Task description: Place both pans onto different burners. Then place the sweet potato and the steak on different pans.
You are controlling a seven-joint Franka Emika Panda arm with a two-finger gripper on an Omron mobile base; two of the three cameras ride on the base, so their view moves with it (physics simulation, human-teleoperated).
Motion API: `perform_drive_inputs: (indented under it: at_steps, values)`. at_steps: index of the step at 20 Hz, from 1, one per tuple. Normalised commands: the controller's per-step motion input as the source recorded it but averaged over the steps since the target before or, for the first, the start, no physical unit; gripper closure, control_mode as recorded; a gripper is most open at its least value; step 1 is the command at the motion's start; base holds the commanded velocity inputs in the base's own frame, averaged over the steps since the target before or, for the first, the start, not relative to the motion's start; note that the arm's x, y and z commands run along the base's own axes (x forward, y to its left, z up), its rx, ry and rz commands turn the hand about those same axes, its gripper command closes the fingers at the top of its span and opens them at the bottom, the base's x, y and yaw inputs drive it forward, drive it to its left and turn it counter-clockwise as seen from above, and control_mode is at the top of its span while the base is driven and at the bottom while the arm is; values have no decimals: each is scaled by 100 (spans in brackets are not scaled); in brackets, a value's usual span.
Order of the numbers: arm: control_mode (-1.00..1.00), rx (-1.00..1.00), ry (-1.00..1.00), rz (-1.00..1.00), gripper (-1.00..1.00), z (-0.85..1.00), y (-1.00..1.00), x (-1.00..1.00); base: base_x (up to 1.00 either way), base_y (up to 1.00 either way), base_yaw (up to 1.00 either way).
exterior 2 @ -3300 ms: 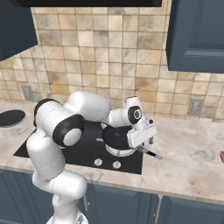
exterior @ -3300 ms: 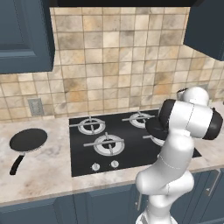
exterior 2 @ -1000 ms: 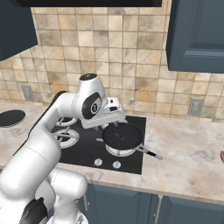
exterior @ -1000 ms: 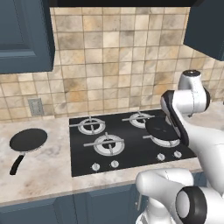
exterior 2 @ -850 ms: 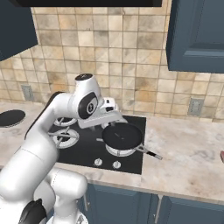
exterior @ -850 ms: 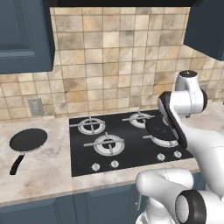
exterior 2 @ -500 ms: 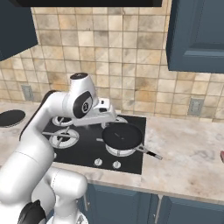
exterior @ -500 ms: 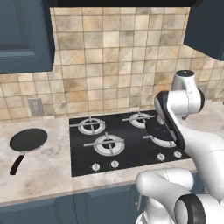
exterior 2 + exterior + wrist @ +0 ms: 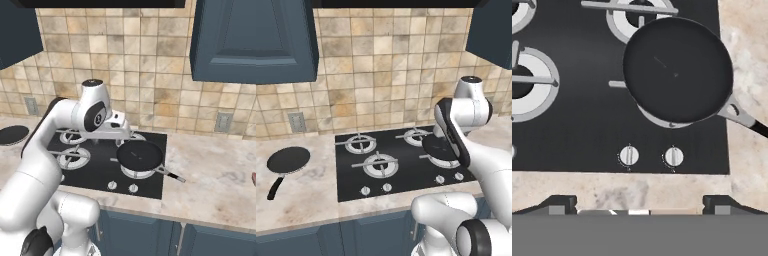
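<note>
Sitting far to the left on the speckled beige stone counter is a round, shallow black frying pan with a thin black handle. It lies well apart from the black glass cooktop, in the same spot as in the earlier pictures. In the right base view its rim peeks in at the left edge.

Next comes the cooktop with its round silver-grey burner rings with cross-shaped grates. The back left burner and the front left burner are bare. Small white knobs line the front edge of the cooktop.

On the front right burner sits the second round black frying pan. Its handle points right and toward the front, out over the counter. This pan has stayed on its burner for the last second. A few seconds ago the end effector was down at this pan; now it has let go and moved away.

The white robot arm has swung to the left over the last few seconds. Its end effector now hangs above the cooktop, just left of the pan and not touching it. In the hand view the two dark fingertips stand far apart at the bottom, with nothing between them, and the pan on the burner lies below.

At the far right edge of the right base view, a tiny pinkish-red bit rests on the counter; too little shows to tell what it is.
</note>
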Motion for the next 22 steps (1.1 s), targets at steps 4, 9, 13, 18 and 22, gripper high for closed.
perform_drive_inputs:
  at_steps: [4,9,13,18,22]
  values:
    - [-100,3,0,-10,-100,0,11,-7,0,0,0]
    - [100,0,0,-5,-100,0,14,-8,-6,12,-2]
    - [100,0,0,0,-100,0,0,0,-23,42,-2]
    - [100,0,0,0,-100,0,0,0,-13,67,-1]
    - [100,0,0,0,-100,0,0,0,-13,78,0]
